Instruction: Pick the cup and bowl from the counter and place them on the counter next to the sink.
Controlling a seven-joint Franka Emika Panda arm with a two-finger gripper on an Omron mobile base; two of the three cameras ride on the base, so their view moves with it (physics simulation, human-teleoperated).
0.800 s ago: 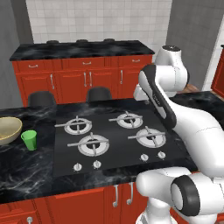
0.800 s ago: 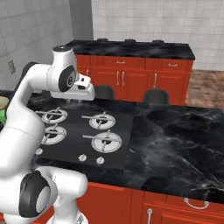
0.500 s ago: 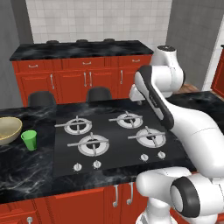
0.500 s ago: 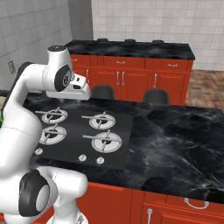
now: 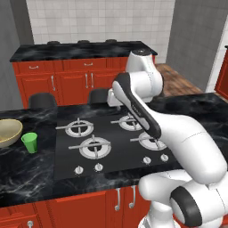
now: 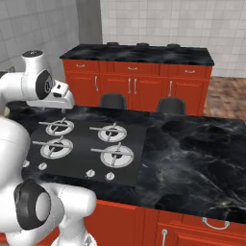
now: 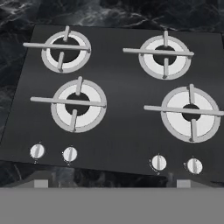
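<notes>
The small green cup [image 5: 30, 142] stands on the black marble counter [image 5: 26, 167] at the far left, left of the stove. Just behind it, the wide tan bowl [image 5: 8, 132] is cut off by the picture's left edge. My arm reaches over the back of the stove, and the white hand [image 6: 54, 98] hovers above the burners, well right of the cup and bowl. In the hand view my gripper [image 7: 112, 183] looks straight down at the stove, its tips wide apart and open with nothing between them. The sink is out of view.
A matte black stove plate [image 5: 111, 147] with four burners and a row of knobs [image 7: 70, 154] fills the counter's middle. Two dark stool backs [image 6: 113, 101] stand behind the island. Red cabinets [image 5: 84, 80] with a black top line the far wall. Bare counter [image 6: 192, 144] stretches right of the stove.
My arm has swung to the left, carrying the hand over the stove toward the cup's side. The cup and bowl have stayed in place.
</notes>
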